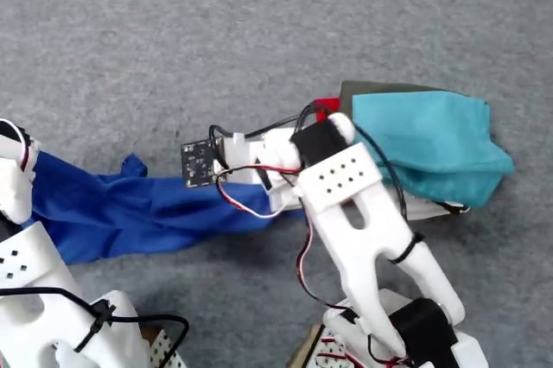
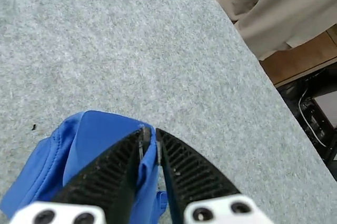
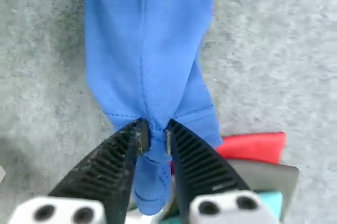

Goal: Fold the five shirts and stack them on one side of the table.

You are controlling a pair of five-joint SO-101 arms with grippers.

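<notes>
Item 1, left pincer: it is sitting at the left edge of the bench and clamping narrowly on a bunched end of the blue shirt, with cloth showing between the tips.

Item 2, blue shirt: it is stretching in a long rumpled band across the bench from the left pincer to the right one. It is twisting along its length rather than lying flat. Its right end is reaching toward the pile.

Item 3, right pincer: it is easing open at the shirt's other end, with a seam ridge between the tips, just beside the pile.

Item 4, pile, right side: the teal shirt is lying on top, with a grey shirt and a red shirt peeking out beneath.

Handling note (a judgement): the step appears to be spreading the blue shirt before folding. Doing it well is likely calling for even tension between the two grips, so the twist is coming out, and for keeping the right end from dragging the pile askew.
</notes>
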